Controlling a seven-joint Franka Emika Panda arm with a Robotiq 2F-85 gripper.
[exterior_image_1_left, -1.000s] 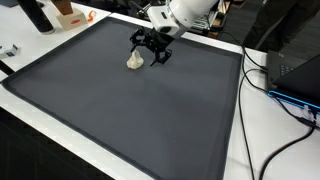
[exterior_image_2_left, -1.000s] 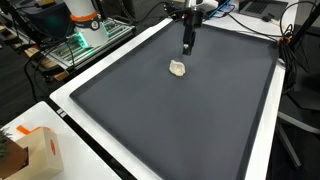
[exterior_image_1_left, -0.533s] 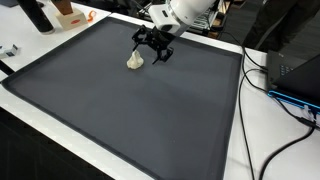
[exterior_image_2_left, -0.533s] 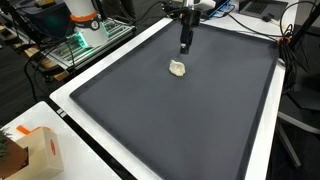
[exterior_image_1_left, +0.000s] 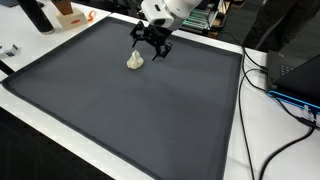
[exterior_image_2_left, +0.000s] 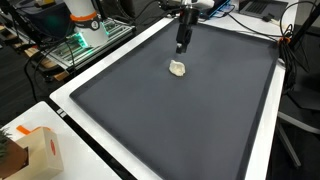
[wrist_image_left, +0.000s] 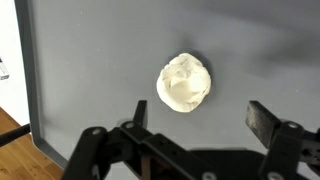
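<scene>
Wide-open empty claw (exterior_image_1_left: 152, 49) hangs above the pale lump (exterior_image_1_left: 135, 61) near the mat (exterior_image_1_left: 120, 115) edge

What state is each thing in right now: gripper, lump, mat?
gripper: open, empty, hovering above the lump without touching it.
white lump: crumpled, lying loose on the mat, just ahead of the open fingers in the wrist view.
grey mat: spread flat, carrying the lump near its far edge in an exterior view.

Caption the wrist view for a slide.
Open gripper hovers over a pale crumpled lump lying on the dark mat.
</scene>
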